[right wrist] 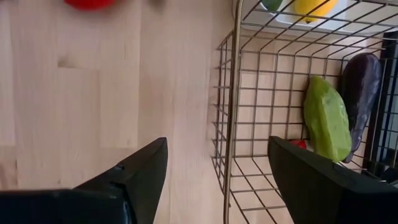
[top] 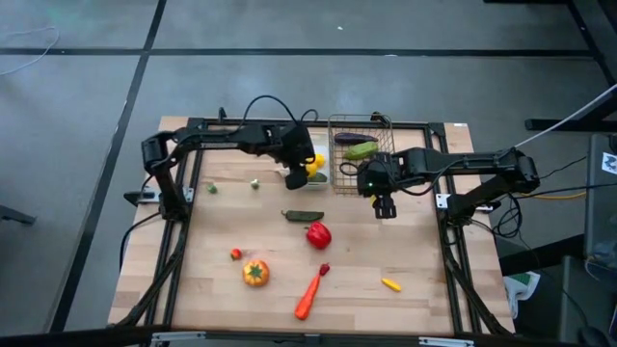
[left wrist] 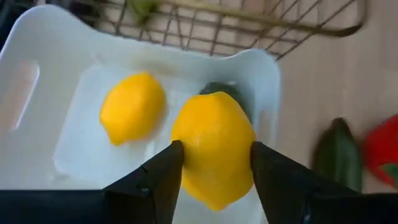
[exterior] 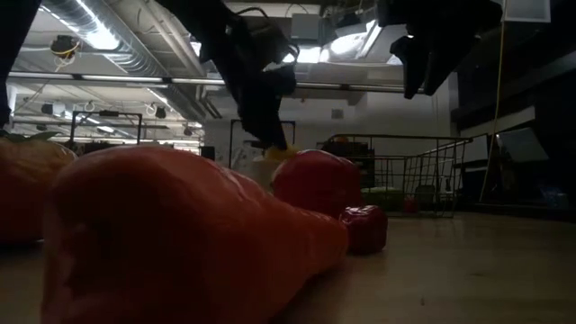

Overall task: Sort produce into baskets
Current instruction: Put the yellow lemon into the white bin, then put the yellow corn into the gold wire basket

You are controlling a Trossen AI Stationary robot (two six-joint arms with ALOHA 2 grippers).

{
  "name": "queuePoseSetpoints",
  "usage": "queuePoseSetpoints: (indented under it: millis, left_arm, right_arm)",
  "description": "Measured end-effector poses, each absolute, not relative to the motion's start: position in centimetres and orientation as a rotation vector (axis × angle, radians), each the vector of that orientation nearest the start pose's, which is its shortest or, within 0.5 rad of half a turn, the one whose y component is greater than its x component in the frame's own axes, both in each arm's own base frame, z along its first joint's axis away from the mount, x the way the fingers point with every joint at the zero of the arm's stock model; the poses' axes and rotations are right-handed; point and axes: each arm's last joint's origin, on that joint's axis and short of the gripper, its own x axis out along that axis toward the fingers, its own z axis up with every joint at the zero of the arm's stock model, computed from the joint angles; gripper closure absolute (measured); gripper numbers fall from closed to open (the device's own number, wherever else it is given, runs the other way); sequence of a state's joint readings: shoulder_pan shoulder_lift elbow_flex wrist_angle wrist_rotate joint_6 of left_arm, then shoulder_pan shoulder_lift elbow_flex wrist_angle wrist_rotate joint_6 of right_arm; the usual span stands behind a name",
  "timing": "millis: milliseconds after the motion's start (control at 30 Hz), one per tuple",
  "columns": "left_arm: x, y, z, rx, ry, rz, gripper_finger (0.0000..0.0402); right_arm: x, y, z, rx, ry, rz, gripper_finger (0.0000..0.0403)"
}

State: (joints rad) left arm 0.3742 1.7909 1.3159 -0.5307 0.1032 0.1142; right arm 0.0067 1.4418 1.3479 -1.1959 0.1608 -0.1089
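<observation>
Orange toy carrot (exterior: pixel 180 238) filled the low view's foreground on the pale wooden tabletop (top: pixel 405 251); ceiling lights behind. Left gripper (left wrist: pixel 214 163) pinched a yellow plastic lemon (left wrist: pixel 214 146) over the white plastic tray (left wrist: pixel 264 68), frame centre. Right gripper (right wrist: pixel 217 165) spread empty beside the wire-mesh basket (right wrist: pixel 231 93).

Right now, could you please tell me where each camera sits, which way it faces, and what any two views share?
High view: overhead, straight down on the wooden table; both dark arms show.
Low view: tabletop height, level past a large orange carrot; arms hang from above.
Left wrist view: over the shallow white plastic tray; left gripper closed around a yellow lemon.
Right wrist view: beside the metal wire-mesh basket; right gripper open, empty.
Shared: both wrist views show that basket.
</observation>
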Motion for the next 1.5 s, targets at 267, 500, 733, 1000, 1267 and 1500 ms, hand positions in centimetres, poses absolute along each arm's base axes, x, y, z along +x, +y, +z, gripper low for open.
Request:
queuePoseSetpoints:
  millis: [267,500,733,1000,1267,1500]
  left_arm:
    - [35.3,13.7,20.8,-0.1,1.045,0.249,0.0158]
    - [35.2,13.7,21.0,-0.027,1.044,0.211,0.0151]
    - [35.2,13.7,21.0,-0.026,1.045,0.213,0.0151]
    - [35.2,13.7,21.0,-0.034,1.049,0.216,0.0151]
    - [35.1,13.7,21.0,-0.04,1.051,0.22,0.0151]
    - [35.1,13.7,21.0,-0.052,1.049,0.226,0.015]
  right_arm:
    - [26.4,-0.2,31.0,-0.171,1.272,-0.039,0.0127]
    - [26.3,0.8,30.9,0.068,1.284,-0.024,0.0127]
    - [25.7,4.7,30.9,0.13,1.312,-0.018,0.0127]
    - [24.2,9.8,30.9,0.219,1.312,-0.075,0.0127]
    - [22.3,15.7,29.6,0.315,1.36,-0.138,0.0127]
    - [21.3,21.1,25.8,0.245,1.44,-0.174,0.0127]
